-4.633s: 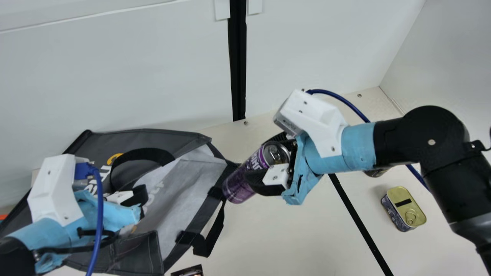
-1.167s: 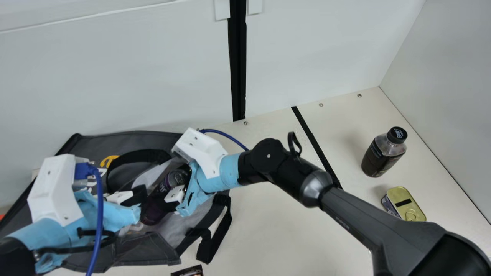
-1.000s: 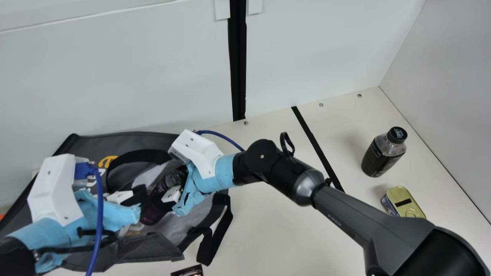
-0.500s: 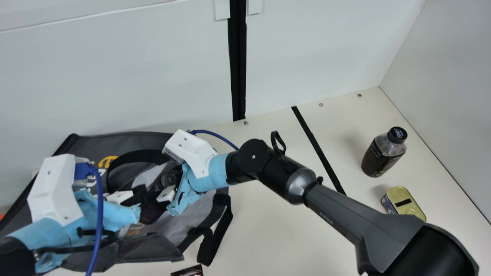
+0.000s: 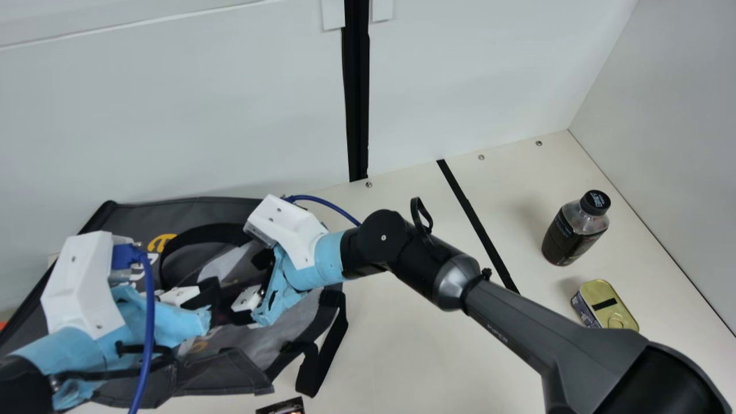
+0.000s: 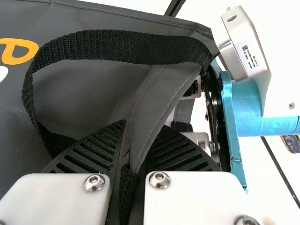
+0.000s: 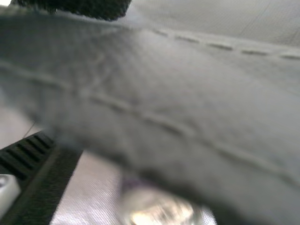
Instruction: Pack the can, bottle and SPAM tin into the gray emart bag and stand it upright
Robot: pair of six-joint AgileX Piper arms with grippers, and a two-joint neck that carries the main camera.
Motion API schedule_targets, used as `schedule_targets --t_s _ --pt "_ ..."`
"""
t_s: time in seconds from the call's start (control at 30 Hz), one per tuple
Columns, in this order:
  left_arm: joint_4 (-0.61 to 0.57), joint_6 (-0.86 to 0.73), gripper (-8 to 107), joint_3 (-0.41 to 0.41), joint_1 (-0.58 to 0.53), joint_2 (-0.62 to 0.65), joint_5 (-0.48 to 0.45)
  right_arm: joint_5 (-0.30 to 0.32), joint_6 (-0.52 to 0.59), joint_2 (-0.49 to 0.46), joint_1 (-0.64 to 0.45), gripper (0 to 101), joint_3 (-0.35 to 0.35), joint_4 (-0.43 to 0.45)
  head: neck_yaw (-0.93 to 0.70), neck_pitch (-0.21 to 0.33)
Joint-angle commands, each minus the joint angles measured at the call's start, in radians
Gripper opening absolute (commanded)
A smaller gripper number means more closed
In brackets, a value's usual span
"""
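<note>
At left, inside the bag (image 5: 129, 218), my right gripper (image 5: 246, 280) is spread wide by the can (image 7: 161, 212), likely to leave it there; my left gripper (image 6: 142, 129) pinches the rim (image 6: 157, 101), probably for access. Bottle (image 5: 575, 233) far right, tin (image 5: 608, 305) nearer: both need packing!

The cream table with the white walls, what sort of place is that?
Probably a robot lab or test booth: jointed black robot arms extend over the cream table, plain white panels stand behind it, and a dark bottle with a black cap stands there.
</note>
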State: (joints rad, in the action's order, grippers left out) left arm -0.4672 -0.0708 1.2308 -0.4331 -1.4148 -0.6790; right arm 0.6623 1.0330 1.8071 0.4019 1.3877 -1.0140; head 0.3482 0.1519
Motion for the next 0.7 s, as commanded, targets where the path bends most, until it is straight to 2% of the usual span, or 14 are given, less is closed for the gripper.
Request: schedule_targets --t_s 0.0,0.37,0.67 --pt "0.000 0.000 -8 0.000 0.000 0.000 0.000 -0.004 -0.001 -0.003 0.000 95 -0.004 0.005 0.001 0.023" --pt "0.000 0.000 -8 0.000 0.000 0.000 0.000 -0.006 -0.014 -0.047 -0.004 95 -0.037 0.019 0.001 0.023" --pt "0.000 0.000 -8 0.000 0.000 0.000 0.000 0.027 -0.011 -0.121 -0.032 95 -0.081 0.014 0.001 0.023"
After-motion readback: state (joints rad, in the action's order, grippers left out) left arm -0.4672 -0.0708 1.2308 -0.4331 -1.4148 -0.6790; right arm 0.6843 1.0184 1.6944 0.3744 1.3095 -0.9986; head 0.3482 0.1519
